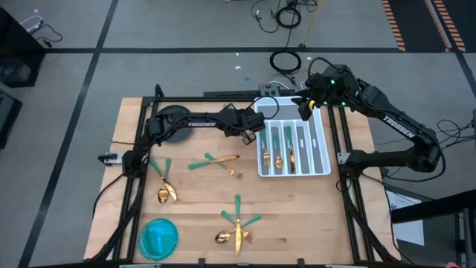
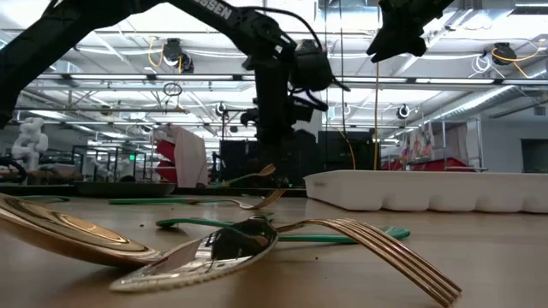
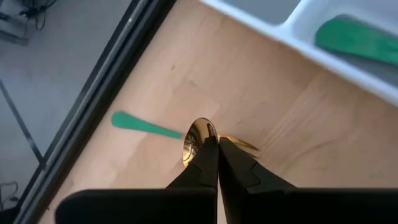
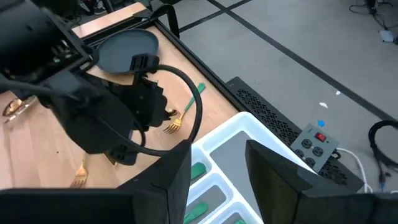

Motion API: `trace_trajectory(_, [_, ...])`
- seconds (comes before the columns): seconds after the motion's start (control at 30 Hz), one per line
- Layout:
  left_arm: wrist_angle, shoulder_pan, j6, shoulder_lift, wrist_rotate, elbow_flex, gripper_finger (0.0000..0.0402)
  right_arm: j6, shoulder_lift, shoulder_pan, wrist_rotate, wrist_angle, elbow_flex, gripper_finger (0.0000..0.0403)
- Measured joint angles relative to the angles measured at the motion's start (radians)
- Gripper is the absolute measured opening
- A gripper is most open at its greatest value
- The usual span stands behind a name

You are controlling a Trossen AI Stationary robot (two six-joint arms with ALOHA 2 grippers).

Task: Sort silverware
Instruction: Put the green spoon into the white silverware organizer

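Note:
My left gripper [image 1: 256, 132] hangs just left of the white tray [image 1: 320, 167], shut on a spoon [image 4: 174, 121] with a gold head and green handle. My right gripper [image 4: 217, 177] stands open above the tray's far end, with nothing between its fingers. Several pieces of silverware lie in the tray's compartments [image 1: 279, 152]. More lie flat on the wooden table: two at the left [image 1: 165, 182], a crossed pair in the middle [image 1: 219, 161] and a cluster near the front edge [image 1: 238, 223]. My left gripper pinches the spoon's gold head [image 3: 198, 132] between its two fingers, which slant down from above. The green handle [image 3: 143, 124] of a fork on the table below sticks out sideways toward the table's far edge. In the low view the spoon [image 2: 264, 174] hangs tilted, clear of the table.
A dark round plate [image 1: 172, 123] sits at the far left under the left arm. A blue round dish [image 1: 158, 237] stands at the near left corner. A black frame [image 1: 186, 98] runs along the table's edges. Bare wood lies between the scattered pieces.

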Motion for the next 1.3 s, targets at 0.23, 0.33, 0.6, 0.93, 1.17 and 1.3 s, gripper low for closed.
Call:
trace_trajectory(0.23, [-0.069,-0.024,0.018,-0.029,0.051,0.123,0.0,-0.062,-0.06,-0.041,-0.001,0.005,0.0,0.0146])
trace_trajectory(0.33, [-0.014,-0.027,0.034,-0.084,0.079,0.127,0.0,-0.074,-0.113,-0.073,0.0,-0.002,0.0,0.0146])
trace_trajectory(0.6, [0.292,-0.037,0.148,-0.222,0.276,0.128,0.0,-0.091,-0.246,-0.139,-0.001,-0.055,0.0,0.0146])
trace_trajectory(0.93, [0.658,-0.063,0.344,-0.281,0.545,0.128,0.0,-0.113,-0.342,-0.168,-0.003,-0.147,0.0,0.0146])
trace_trajectory(1.17, [0.619,-0.122,0.592,-0.281,0.592,0.128,0.0,-0.116,-0.384,-0.167,-0.002,-0.217,0.0,0.0146])
trace_trajectory(1.3, [0.556,-0.173,0.767,-0.282,0.5,0.128,0.0,-0.098,-0.398,-0.167,-0.003,-0.232,0.0,0.0146])
